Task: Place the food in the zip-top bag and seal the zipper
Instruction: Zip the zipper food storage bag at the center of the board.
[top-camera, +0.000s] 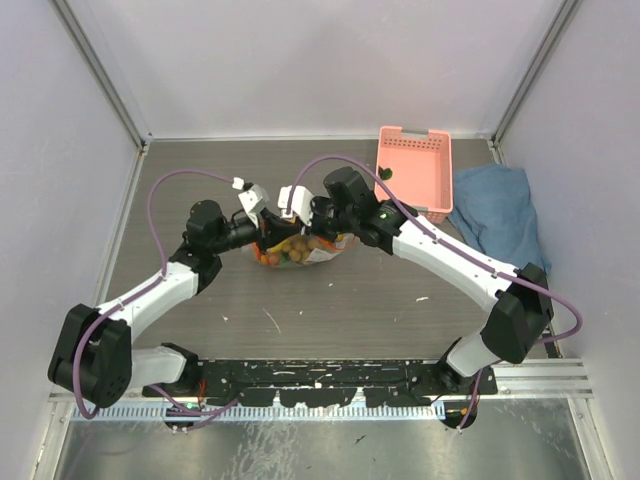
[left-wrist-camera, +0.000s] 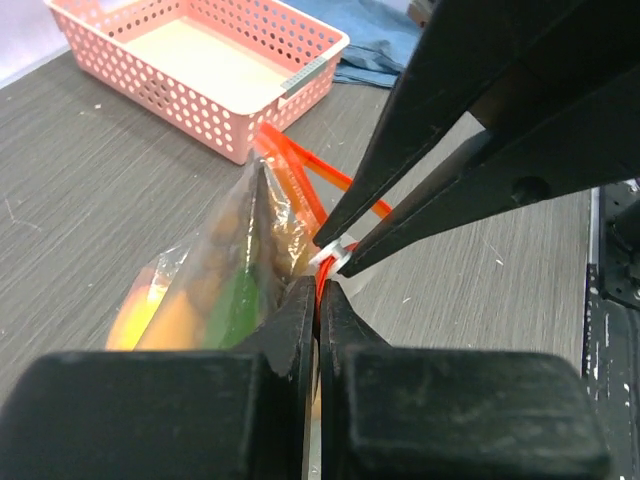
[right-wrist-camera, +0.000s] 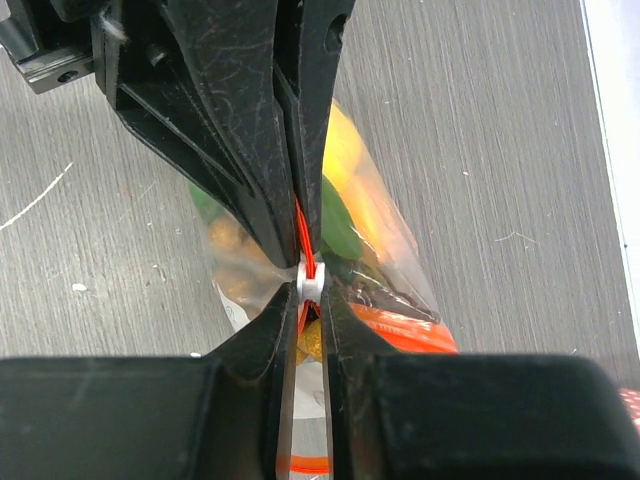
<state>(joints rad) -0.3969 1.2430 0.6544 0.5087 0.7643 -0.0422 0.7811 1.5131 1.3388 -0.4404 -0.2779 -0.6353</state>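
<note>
Zipper (left-wrist-camera: 283, 160): pinched between both closed grippers.
Left gripper (left-wrist-camera: 318, 290): jaws clamped on zipper, anchoring.
Right gripper (right-wrist-camera: 310, 300): jaws clamped on white slider (right-wrist-camera: 310, 284).
Advised technique: draw slider straight, zipper taut.

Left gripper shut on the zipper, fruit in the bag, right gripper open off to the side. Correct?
Not quite. The right gripper is not open off to the side: it is shut on the zipper too, tip to tip with the left gripper, as the right wrist view shows. The fruit is in the bag.
</note>
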